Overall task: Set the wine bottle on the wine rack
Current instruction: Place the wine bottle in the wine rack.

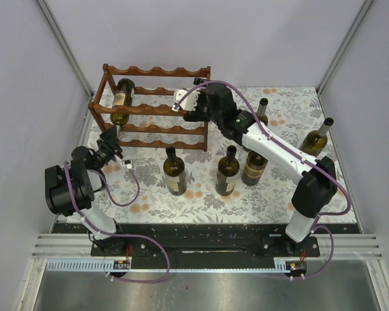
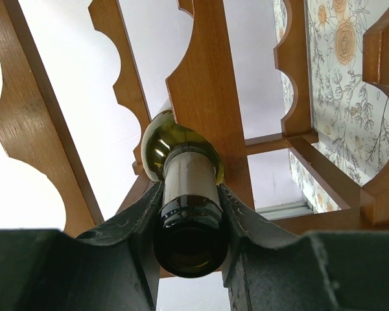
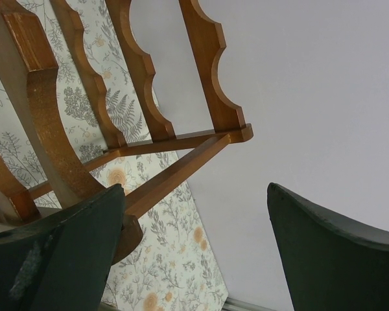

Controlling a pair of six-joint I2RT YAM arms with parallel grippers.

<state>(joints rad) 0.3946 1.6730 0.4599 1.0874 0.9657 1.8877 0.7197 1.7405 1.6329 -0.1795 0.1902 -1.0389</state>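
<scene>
The reddish-brown wine rack (image 1: 157,107) stands at the back left of the table. A green wine bottle (image 1: 122,97) lies in the rack's leftmost slot, neck pointing toward the arms. My left gripper (image 1: 111,138) is shut on that neck. In the left wrist view the dark bottle mouth (image 2: 190,227) sits pinched between both fingers (image 2: 133,227), with the rack's rails (image 2: 204,97) behind. My right gripper (image 1: 181,100) hovers open by the rack's upper right end. Its wrist view shows nothing between the gripper (image 3: 194,246) fingers and the scalloped rails (image 3: 142,97) to the left.
Several upright wine bottles stand on the floral cloth: two in front of the rack (image 1: 175,172) (image 1: 227,172), one partly behind the right arm (image 1: 254,165), and two at the right (image 1: 262,110) (image 1: 316,139). White walls enclose the table.
</scene>
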